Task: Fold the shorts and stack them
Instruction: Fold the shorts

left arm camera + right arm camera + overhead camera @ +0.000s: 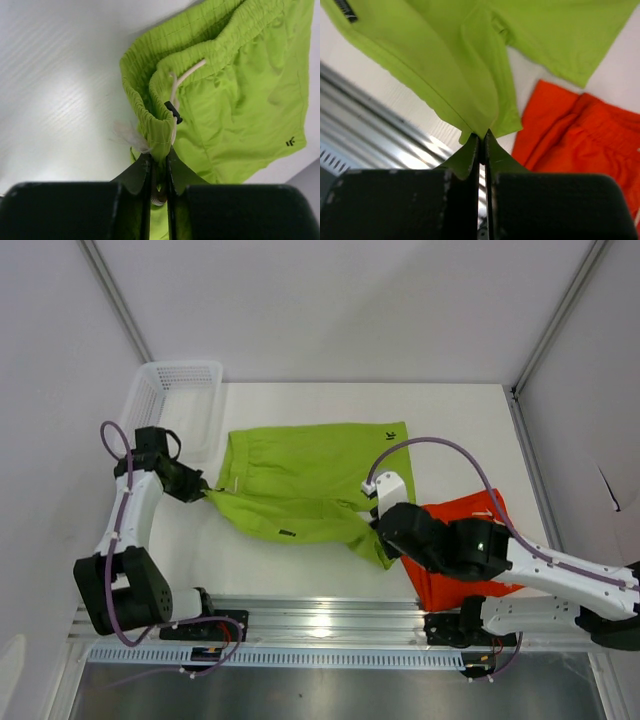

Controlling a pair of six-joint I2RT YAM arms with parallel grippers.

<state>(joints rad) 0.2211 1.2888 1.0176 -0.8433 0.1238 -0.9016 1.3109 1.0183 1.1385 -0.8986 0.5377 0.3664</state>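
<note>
Lime green shorts [300, 480] hung stretched between two pinching grippers.
The left gripper [207, 492] was clamped tight on the waistband end and the right gripper [378, 527] on a hem corner. The long axis ran left-right across the table [300, 575], waistband leftward, with the orange shorts [455, 590] beside.

I find no readable words, only a small dark logo mark [290, 142] on the lime green shorts [300, 480] near the hem.

White table [300, 570] boxed by pale walls [330, 300], metal rail [330, 620] in front
</note>
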